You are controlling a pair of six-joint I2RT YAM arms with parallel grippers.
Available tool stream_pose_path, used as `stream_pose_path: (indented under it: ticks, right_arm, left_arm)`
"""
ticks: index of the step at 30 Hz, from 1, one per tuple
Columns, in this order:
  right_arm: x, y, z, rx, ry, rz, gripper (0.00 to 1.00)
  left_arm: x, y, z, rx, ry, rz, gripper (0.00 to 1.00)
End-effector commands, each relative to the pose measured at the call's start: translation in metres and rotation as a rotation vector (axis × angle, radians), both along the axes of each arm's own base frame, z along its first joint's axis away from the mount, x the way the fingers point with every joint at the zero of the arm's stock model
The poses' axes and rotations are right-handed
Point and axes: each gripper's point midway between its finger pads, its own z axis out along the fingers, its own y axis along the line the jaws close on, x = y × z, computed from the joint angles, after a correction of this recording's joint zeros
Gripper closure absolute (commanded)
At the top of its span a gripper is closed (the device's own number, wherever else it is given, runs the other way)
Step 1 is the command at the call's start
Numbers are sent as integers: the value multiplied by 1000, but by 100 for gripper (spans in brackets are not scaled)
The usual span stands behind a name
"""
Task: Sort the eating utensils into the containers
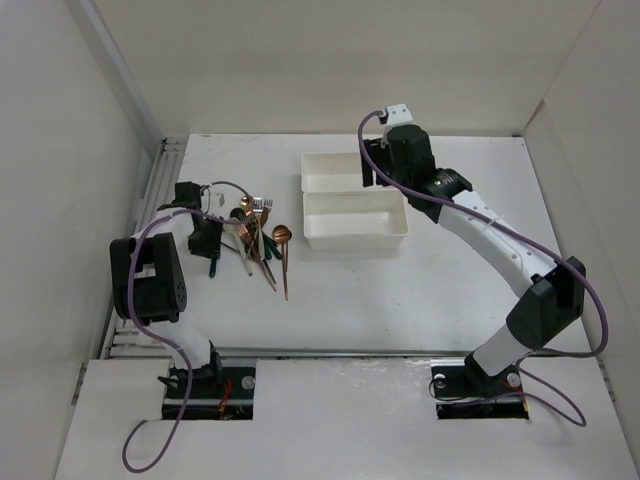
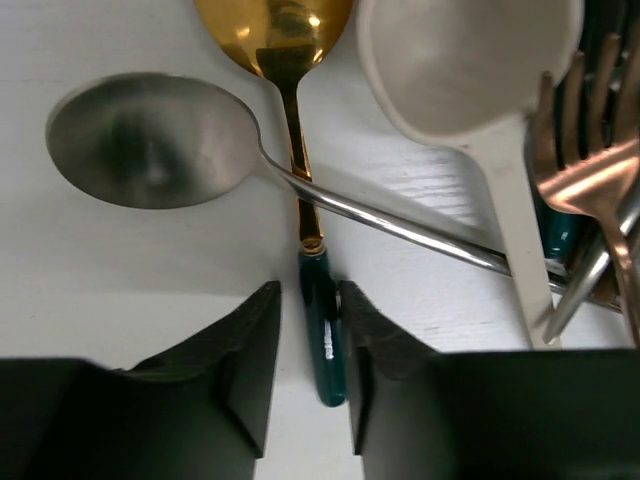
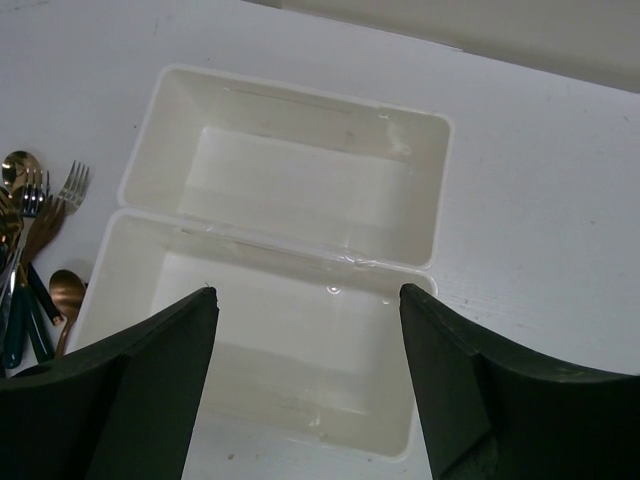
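Top external view: the left gripper (image 1: 207,243) sits low at the heap of slim metal spoons and forks (image 1: 258,235) on the white table (image 1: 450,290). The right gripper (image 1: 372,168) hangs over the two shallow white rectangular plastic bins (image 1: 356,241).

Left wrist view: its jaws stand narrowly apart, straddling the dark green handle (image 2: 322,340) of a gold-bowled spoon (image 2: 275,35). A silver spoon (image 2: 150,140) crosses that spoon's neck.

Right wrist view: the fingers (image 3: 150,390) spread wide, holding nothing, above the nearer bin (image 3: 135,265).

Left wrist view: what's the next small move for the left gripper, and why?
Probably close the left gripper on the dark green handle: its open fingers straddle it, one on each side. Grip firmly, since the silver spoon lies across the neck of the gold spoon.
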Motion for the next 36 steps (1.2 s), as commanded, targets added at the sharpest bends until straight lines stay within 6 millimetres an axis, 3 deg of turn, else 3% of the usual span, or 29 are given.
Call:
stream_pose_path:
  ticks: [1,4,7,10,12,13,14,15,17,18,22,26,31,34,36]
  right_arm:
    - [1,-5,27,34,-80,-26,22]
    - [4,-8,39,32,-112,-44,22]
    - [5,-11,44,15,-126,-48,22]
    - [8,-14,55,15,-156,-66,21]
    - [8,-14,55,15,-156,-66,21]
    - [7,-17,63,14,-177,-72,21]
    - [7,-17,63,14,-177,-72,21]
    - [6,-17,70,26,-195,-73,21]
    - [6,-18,79,36,-223,-71,21]
    - [6,-18,79,36,-223,-71,21]
    - [8,-19,84,38,-245,-78,21]
    - [9,-20,89,32,-255,-85,21]
    - [9,-23,89,20,-258,-94,21]
    - [10,-23,91,17,-267,-92,21]
    - [10,-23,91,17,-267,-92,21]
  left_arm:
    - [-15,3,-12,-3,90,-3,76]
    - [-22,1,-16,-13,122,-17,80]
    - [-26,4,-25,3,153,-38,99]
    - [-22,17,-27,33,147,-31,100]
    - [-3,41,-5,165,62,-30,100]
    - [20,59,27,297,-50,-15,100]
    - [28,62,30,315,-80,-41,100]
    - [40,73,65,449,-168,-35,100]
    - [55,80,104,607,-262,-113,100]
    - [63,82,133,684,-340,-106,100]
    - [78,54,175,795,-470,-238,100]
    - [76,27,173,823,-495,-346,100]
    - [73,24,170,857,-504,-357,100]
    - [80,16,181,800,-532,-332,100]
    - [93,2,211,706,-598,-312,100]
